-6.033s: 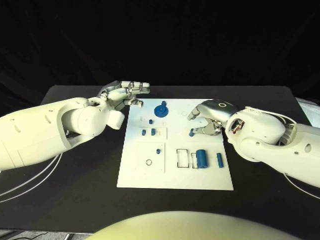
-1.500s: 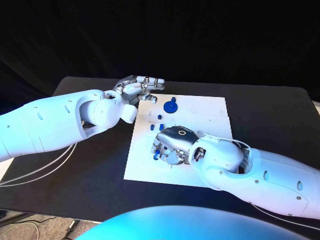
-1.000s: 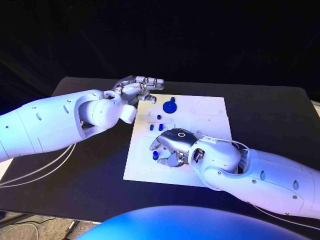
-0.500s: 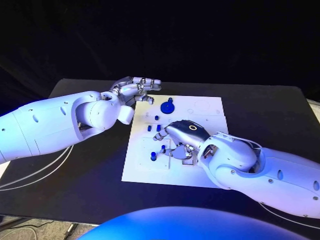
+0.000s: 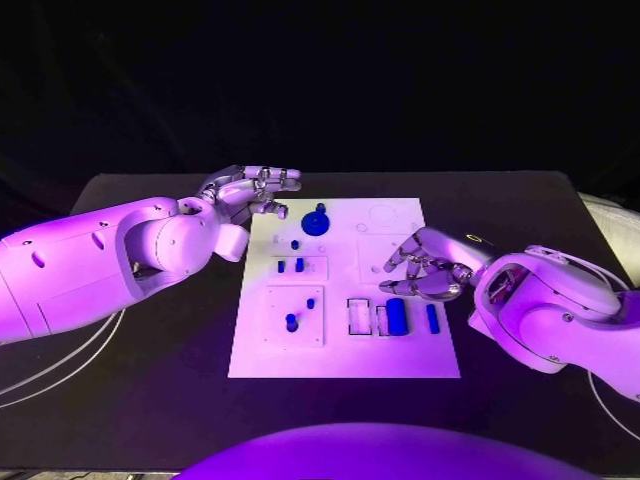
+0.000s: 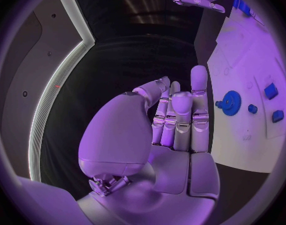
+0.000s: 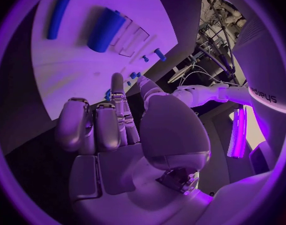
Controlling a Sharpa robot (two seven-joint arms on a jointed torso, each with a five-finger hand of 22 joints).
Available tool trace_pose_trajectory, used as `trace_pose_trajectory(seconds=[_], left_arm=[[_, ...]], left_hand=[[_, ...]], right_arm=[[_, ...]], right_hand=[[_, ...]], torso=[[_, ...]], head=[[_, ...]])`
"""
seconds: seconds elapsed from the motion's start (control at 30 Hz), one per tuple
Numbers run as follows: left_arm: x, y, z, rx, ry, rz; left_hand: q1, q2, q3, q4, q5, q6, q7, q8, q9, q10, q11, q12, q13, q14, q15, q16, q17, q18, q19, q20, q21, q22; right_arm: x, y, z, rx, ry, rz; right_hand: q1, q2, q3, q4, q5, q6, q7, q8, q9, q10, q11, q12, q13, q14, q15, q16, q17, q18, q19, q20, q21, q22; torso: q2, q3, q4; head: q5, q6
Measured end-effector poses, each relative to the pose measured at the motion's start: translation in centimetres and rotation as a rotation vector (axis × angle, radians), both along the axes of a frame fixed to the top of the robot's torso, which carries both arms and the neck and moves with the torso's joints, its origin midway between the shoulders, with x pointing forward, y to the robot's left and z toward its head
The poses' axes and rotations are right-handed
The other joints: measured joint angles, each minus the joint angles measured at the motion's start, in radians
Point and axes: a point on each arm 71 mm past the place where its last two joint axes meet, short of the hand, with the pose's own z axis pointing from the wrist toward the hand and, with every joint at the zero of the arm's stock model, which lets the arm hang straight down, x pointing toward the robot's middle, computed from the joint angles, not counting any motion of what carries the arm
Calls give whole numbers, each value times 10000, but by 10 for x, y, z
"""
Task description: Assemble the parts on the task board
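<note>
Currently, the task board [image 5: 342, 350] is positioned mid-table [image 5: 147, 400], with blue parts on it: a gear [image 5: 316, 222] at its far end and a cylinder [image 5: 395, 316] near its right edge. The right hand [image 5: 424, 268] is held over that edge, fingers curled, empty. The left hand [image 5: 248, 188] is raised beside the far left corner, fingers extended, nothing gripped.

Matt white task board [image 5: 342, 355]; seemingly plastic blue parts [image 5: 395, 316].

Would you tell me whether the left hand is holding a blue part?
No, the left hand is empty, its fingers straight, beside the task board.
</note>
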Motion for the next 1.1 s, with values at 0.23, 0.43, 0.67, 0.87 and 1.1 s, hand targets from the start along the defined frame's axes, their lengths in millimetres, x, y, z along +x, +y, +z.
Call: trace_pose_trajectory(seconds=[0.23,0.43,0.67,0.87,1.1], left_arm=[[-1,-1,-2,20,42,-21],[-1,0,-4,32,70,-9],[-1,1,-4,49,85,23],[-1,2,-5,57,92,35],[-1,3,-5,63,99,44]], left_hand=[[0,0,0,0,0,0,0,0,0,0,0,0,-1,1,1,0,0,-1,0,0,0,1],[0,0,0,0,0,0,0,0,0,0,0,0,-2,1,1,0,1,0,0,0,0,1],[0,0,0,0,0,0,0,0,0,0,0,0,-2,2,2,0,1,-1,0,0,0,1],[0,0,0,0,0,0,0,0,0,0,0,0,-3,2,2,0,-2,0,0,0,0,1],[0,0,0,0,-1,0,0,0,0,0,0,48,5,3,4,0,-13,-1,0,0,0,2]], right_arm=[[-10,-20,-14,-571,1120,-1087],[-17,-19,-29,-993,1792,-1267],[-19,-14,-42,-1334,2109,-1255],[-17,-13,-46,-1560,2086,-1249],[-15,-7,-49,-1694,1976,-1144]], right_hand=[[175,153,-1166,1111,-100,-96,-95,191,29,-468,-4,3720,4578,-15,-49,598,523,-1,65,-65,412,547],[80,511,-1788,1235,-364,-226,-57,430,61,-715,31,4651,6006,-16,-47,736,652,-1,64,-65,459,637],[-59,650,-2117,1241,-405,-226,-57,576,95,-715,31,5065,6693,-17,-46,878,806,0,64,-65,574,781],[-76,667,-2226,1234,-405,-226,-57,656,115,-715,31,5191,6895,-17,-45,891,815,0,64,-65,574,823],[17,759,-2286,1228,-404,-222,-59,740,169,-714,32,5249,7056,-17,-45,930,814,0,64,-65,612,847]], torso=[[-12,6,-113],[-12,3,-119],[0,5,-101],[7,1,-97],[12,0,-99]], head=[[-132,41],[-175,81],[-165,75],[-152,41],[-153,-1]])
